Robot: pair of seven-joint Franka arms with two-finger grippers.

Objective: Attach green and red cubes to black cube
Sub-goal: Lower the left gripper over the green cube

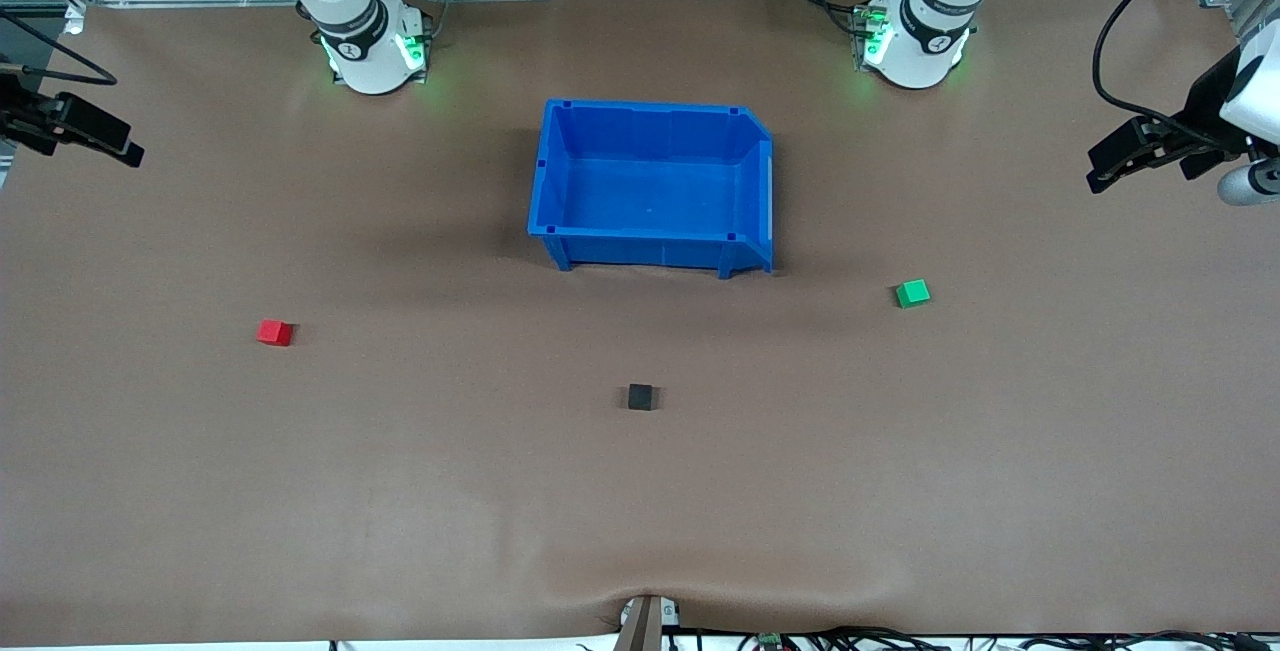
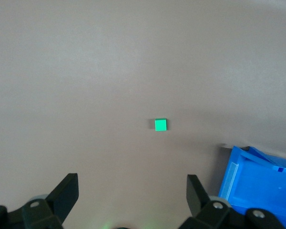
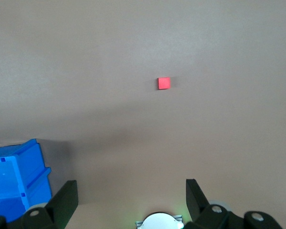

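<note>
- Left gripper (image 2: 132, 193) and right gripper (image 3: 131, 198): jaws wide, empty, raised at the tabletop's (image 1: 400, 491) opposite ends
- Green cube (image 1: 912, 293), red cube (image 1: 275, 333), black cube (image 1: 640, 396): apart, nearer the front edge than the blue bin (image 1: 560, 176)

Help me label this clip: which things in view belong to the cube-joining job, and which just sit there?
Job: green cube, red cube, black cube, all lying apart on the table.
Just there: blue bin, nothing in it.
</note>
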